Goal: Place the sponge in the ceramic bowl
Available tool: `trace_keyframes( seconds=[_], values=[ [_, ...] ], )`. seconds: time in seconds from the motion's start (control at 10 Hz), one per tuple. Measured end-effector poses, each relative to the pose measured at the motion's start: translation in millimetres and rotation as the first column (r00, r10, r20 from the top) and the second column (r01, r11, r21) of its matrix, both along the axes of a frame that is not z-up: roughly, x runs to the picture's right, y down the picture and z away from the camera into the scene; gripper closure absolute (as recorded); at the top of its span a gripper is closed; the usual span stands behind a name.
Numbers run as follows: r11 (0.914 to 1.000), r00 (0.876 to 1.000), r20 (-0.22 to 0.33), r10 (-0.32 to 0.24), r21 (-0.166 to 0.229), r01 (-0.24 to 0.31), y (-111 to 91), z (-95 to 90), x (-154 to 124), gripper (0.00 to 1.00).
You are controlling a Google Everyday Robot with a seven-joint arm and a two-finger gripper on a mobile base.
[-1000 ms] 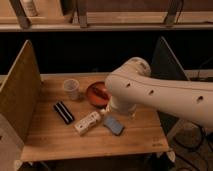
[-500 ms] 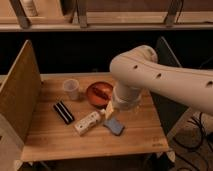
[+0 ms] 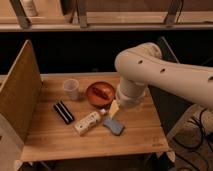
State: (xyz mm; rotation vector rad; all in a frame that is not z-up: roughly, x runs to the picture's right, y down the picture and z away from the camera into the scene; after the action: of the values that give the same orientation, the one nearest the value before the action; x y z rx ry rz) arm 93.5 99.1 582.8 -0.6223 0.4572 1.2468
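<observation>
Gripper [image 3: 114, 108] mostly hidden under arm [image 3: 165, 75], between ceramic bowl [image 3: 89, 95] and sponge [image 3: 114, 126]. Arm cut off at right edge. Ceramic bowl contents blurred.

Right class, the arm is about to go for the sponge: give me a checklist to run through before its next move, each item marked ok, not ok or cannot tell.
1. Sponge in view, lying flat on the table: ok.
2. Gripper close to the sponge: ok, it sits between the sponge and the ceramic bowl.
3. Gripper touching the sponge: cannot tell.
4. Ceramic bowl upright on the table: ok.
5. Room in the bowl: cannot tell, a reddish item lies inside.
6. Space around the sponge: not ok, the white bottle lies close on one side and could get knocked.
</observation>
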Motion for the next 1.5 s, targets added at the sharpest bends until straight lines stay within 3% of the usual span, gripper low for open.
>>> trace_keyframes(
  seconds=[0.2,0.4,0.5,0.7,0.9,1.2,1.5],
  values=[
    [0.9951,0.99,-0.128,-0.057,0.073,0.066,-18.6,25.4,39.2,0.35],
    [0.9867,0.983,-0.163,-0.086,0.123,0.106,-29.6,42.7,47.6,0.35],
    [0.9801,0.983,-0.151,-0.101,0.155,0.124,-34.6,58.2,40.2,0.35],
    [0.976,0.991,-0.093,-0.094,0.188,0.11,-37.6,75.1,18.7,0.35],
    [0.9788,0.998,0.023,-0.064,0.196,0.058,-31.9,91.1,-18.5,0.35],
    [0.979,0.998,0.035,-0.06,0.197,0.052,-31.3,92.0,-22.2,0.35],
    [0.972,0.993,0.032,-0.112,0.211,0.102,-33.4,94.5,-14.4,0.35]
  ],
)
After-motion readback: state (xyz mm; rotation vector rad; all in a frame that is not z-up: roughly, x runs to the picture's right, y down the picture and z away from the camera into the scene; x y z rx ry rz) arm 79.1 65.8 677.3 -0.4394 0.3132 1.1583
